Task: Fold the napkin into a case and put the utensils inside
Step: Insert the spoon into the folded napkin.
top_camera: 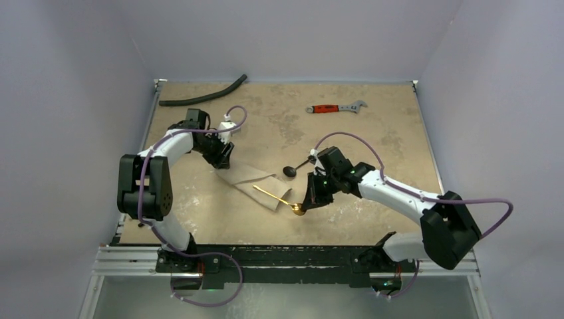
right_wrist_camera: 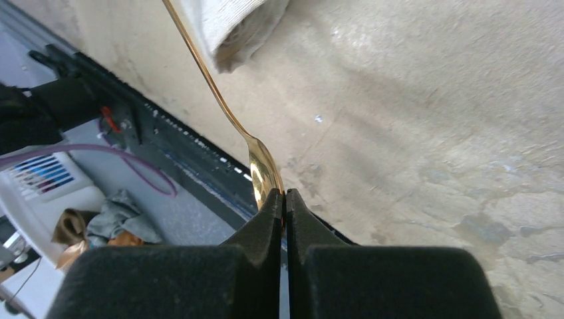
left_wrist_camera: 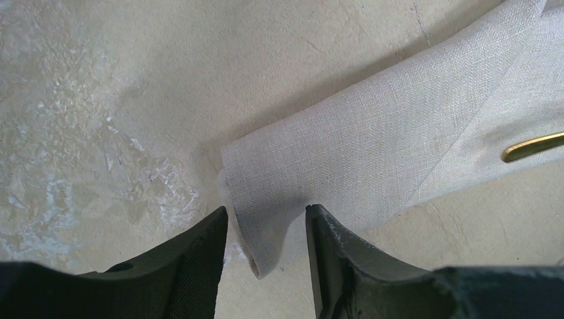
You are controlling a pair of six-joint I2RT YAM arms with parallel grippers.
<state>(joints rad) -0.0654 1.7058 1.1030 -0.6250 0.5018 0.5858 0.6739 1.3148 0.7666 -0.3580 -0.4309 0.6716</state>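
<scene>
The napkin (top_camera: 249, 179) lies on the table (top_camera: 372, 133) folded into a long narrow strip, set on a slant between the two arms. The left gripper (left_wrist_camera: 266, 211) stands at the napkin's far-left end. Its two fingers (left_wrist_camera: 213, 259) are partway apart, one on each side of the rolled corner of the cloth, which lies in the gap. The wrist view does not show whether they press the cloth or only straddle it. The right gripper (right_wrist_camera: 284, 199) sits just off the napkin's near-right end with its fingers shut tight on the tip of the bowl of the gold spoon (top_camera: 276, 197). The spoon's thin handle runs from that grip up and across the near-right part of the napkin, and its tip hovers just above the cloth beside a diagonal fold line. The handle is not tucked under a layer. A second spoon-shaped utensil (top_camera: 290, 171), dark in the overhead view, lies on the table just right of the napkin, apart from it and on the far side of the right gripper. A red-handled wrench (top_camera: 336, 107) lies well beyond the napkin to the far right, and a curved black hose (top_camera: 203, 97) lies well beyond it to the far left.
</scene>
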